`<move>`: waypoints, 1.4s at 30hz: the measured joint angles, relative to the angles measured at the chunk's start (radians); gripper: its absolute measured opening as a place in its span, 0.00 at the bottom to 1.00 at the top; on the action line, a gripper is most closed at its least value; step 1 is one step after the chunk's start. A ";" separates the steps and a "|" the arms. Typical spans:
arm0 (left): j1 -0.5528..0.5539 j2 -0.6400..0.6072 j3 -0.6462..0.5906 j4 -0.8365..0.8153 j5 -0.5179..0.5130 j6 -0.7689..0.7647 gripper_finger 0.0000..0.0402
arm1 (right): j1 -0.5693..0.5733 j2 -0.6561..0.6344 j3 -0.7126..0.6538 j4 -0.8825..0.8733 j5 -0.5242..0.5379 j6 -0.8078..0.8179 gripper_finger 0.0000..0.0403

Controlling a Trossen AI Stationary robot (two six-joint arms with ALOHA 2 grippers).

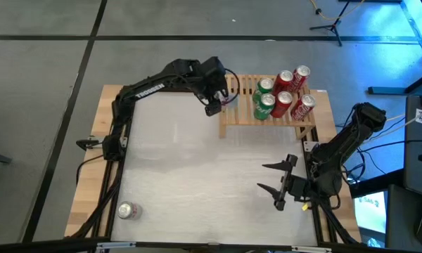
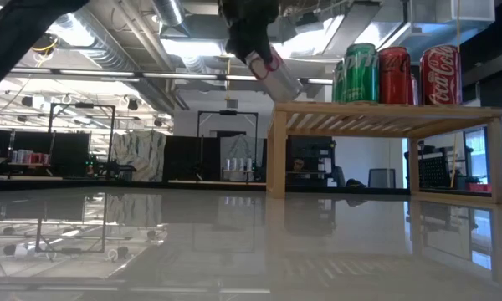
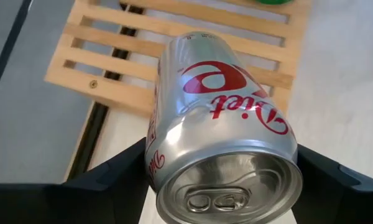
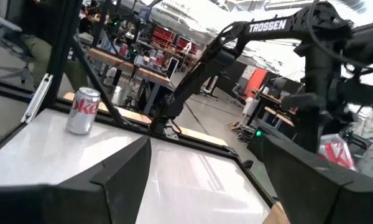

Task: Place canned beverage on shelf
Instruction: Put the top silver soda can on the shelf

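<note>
My left gripper [image 1: 221,102] is shut on a silver Diet Coke can [image 3: 221,124] above the left end of the light wooden slatted shelf [image 1: 240,112]; the can also shows tilted in the low view [image 2: 278,77]. Several red and green cans [image 1: 285,95] stand upright on the shelf's right half. Another silver can [image 1: 127,210] stands near the table's near left corner, also seen in the right wrist view [image 4: 82,110]. My right gripper [image 1: 273,184] is open and empty near the table's right edge. My left gripper pinches the can's side wall near its top end [image 3: 168,180] between its two fingers, one on each side. The can is lifted clear and tilted, its bottom end slanting down toward the shelf's left end [image 2: 289,92]. The can's wall is smooth [image 3: 186,115].
The shelf's left half [image 1: 235,88] has bare slats. The white tabletop [image 1: 197,161] spreads between the arms. The wooden table frame [image 1: 91,126] borders it.
</note>
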State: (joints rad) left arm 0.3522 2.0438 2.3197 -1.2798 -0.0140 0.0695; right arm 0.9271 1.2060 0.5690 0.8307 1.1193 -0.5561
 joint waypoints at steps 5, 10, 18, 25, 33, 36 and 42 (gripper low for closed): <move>-0.067 -0.016 0.001 -0.052 0.011 0.012 0.71 | -0.056 0.001 0.000 -0.042 -0.004 0.059 0.75; -0.209 -0.046 0.002 -0.149 0.007 -0.028 0.71 | -0.135 0.003 0.000 -0.059 -0.013 0.173 0.75; -0.454 -0.042 -0.136 -0.183 -0.011 -0.203 0.71 | -0.264 0.003 0.000 -0.302 -0.334 0.421 0.75; -0.540 -0.040 -0.405 0.005 -0.020 -0.274 0.71 | -0.344 0.095 0.000 -0.413 -0.545 0.698 0.75; -0.564 -0.040 -0.541 0.179 -0.019 -0.273 0.71 | -0.418 0.284 0.000 -0.400 -0.538 0.732 0.71; -0.571 -0.040 -0.552 0.216 -0.018 -0.272 0.71 | -0.444 0.345 0.000 -0.339 -0.589 0.727 0.62; -0.566 -0.040 -0.577 0.247 -0.021 -0.244 0.71 | -0.485 0.442 0.000 -0.222 -0.720 0.697 0.36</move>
State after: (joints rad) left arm -0.2142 2.0037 1.7428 -1.0331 -0.0353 -0.1747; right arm 0.4422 1.6477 0.5694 0.6086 0.3988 0.1413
